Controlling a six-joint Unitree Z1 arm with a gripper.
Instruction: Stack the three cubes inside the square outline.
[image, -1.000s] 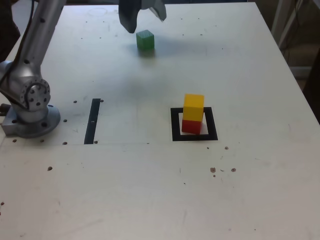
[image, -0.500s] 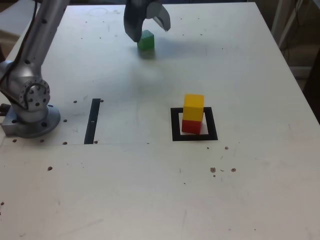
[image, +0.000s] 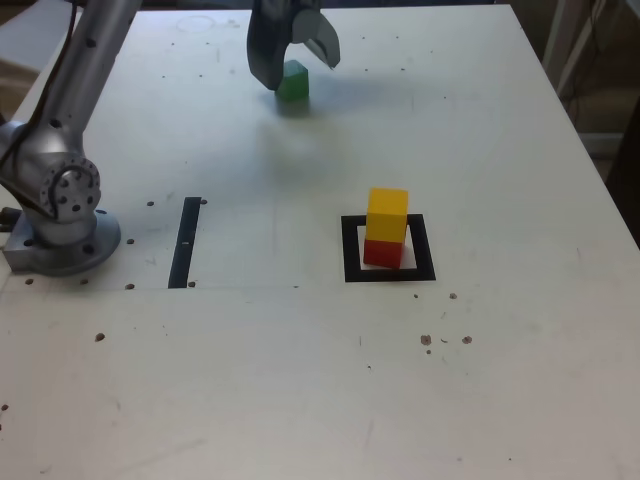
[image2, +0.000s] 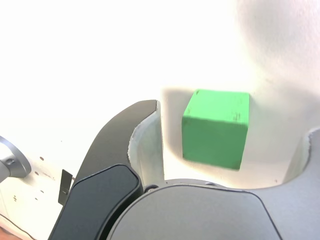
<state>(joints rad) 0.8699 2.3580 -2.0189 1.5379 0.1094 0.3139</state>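
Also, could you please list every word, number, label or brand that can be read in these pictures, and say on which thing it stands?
There are none to read.
The green cube, the yellow cube and the red cube have plain faces.
The square outline and the black strip are plain black marks, not signs.
The gripper and the arm base show no legible label.

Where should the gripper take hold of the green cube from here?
Grip the green cube on its two opposite upright faces, coming straight down. It sits flat on the table with nothing beside it, and the open gripper already has a finger on each side, with gaps showing in the wrist view.
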